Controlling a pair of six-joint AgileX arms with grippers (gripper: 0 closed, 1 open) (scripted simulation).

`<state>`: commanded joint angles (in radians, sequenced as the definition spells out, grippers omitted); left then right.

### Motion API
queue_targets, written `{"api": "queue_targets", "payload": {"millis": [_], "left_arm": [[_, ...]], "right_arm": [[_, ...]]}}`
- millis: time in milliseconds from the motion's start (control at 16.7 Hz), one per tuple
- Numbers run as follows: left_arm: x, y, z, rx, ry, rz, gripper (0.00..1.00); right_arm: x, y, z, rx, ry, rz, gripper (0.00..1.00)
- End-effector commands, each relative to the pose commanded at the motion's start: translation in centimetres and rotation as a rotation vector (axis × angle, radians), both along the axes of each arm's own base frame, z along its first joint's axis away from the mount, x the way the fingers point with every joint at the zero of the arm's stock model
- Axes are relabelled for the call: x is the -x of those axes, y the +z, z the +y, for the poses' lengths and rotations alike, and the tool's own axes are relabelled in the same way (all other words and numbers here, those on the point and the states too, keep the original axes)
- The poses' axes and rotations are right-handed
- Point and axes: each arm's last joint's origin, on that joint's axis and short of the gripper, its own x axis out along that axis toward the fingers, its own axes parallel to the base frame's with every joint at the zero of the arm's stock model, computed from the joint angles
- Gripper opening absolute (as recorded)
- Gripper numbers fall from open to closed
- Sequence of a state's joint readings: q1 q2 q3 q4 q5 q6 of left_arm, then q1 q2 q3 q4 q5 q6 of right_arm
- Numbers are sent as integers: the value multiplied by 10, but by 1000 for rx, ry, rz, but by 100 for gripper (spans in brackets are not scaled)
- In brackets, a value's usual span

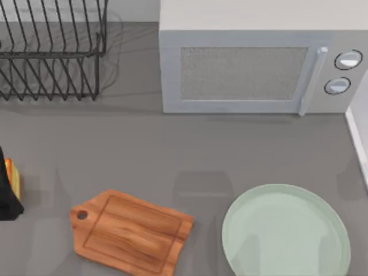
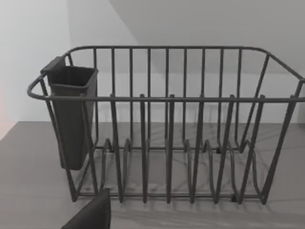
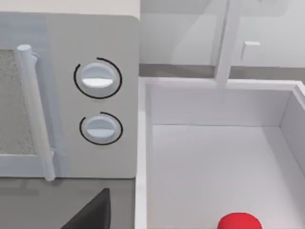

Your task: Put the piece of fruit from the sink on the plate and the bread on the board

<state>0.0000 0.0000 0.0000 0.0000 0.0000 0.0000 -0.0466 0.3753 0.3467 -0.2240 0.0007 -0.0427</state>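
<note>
No text, label, brand, number or sign could be read anywhere. The microwave (image 1: 259, 63) bore no lettering on its front, and its two dials (image 3: 98, 79) carried only plain ring marks without figures. The wooden board (image 1: 131, 232), the plate (image 1: 286, 231) and the dish rack (image 2: 167, 124) were unmarked, and the white sink (image 3: 214, 157) beside the microwave had no writing either.

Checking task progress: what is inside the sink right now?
The red fruit lies on the white sink floor, at the right wrist picture's lower edge. The nearest part of the basin is out of frame.
</note>
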Motion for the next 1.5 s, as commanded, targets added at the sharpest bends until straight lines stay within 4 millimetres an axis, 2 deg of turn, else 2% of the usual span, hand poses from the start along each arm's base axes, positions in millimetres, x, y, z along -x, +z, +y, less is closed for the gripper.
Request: {"api": "queue_targets", "payload": {"millis": [120, 240, 360, 480, 660, 780, 900, 1020, 1200, 1320, 1500], "left_arm": [[0, 0, 0, 0, 0, 0, 100], [0, 0, 0, 0, 0, 0, 100], [0, 0, 0, 0, 0, 0, 100], [0, 0, 0, 0, 0, 0, 100], [0, 0, 0, 0, 0, 0, 100], [0, 0, 0, 0, 0, 0, 100], [0, 0, 0, 0, 0, 0, 100], [0, 0, 0, 0, 0, 0, 100], [0, 0, 0, 0, 0, 0, 100], [0, 0, 0, 0, 0, 0, 100], [0, 0, 0, 0, 0, 0, 100]], "right_arm": [[-20, 24, -4, 11, -15, 132, 100], [-50, 46, -9, 19, -27, 282, 100], [-89, 59, -17, 22, -36, 442, 100], [-134, 61, -27, 20, -41, 605, 100], [-201, 43, -46, 5, -40, 842, 100], [-239, 20, -60, -11, -35, 985, 100], [-269, -8, -72, -28, -27, 1107, 100], [-290, -33, -83, -44, -19, 1203, 100], [-307, -59, -92, -62, -9, 1293, 100], [-311, -66, -95, -67, -7, 1316, 100], [-311, -66, -95, -67, -6, 1316, 100]]}}
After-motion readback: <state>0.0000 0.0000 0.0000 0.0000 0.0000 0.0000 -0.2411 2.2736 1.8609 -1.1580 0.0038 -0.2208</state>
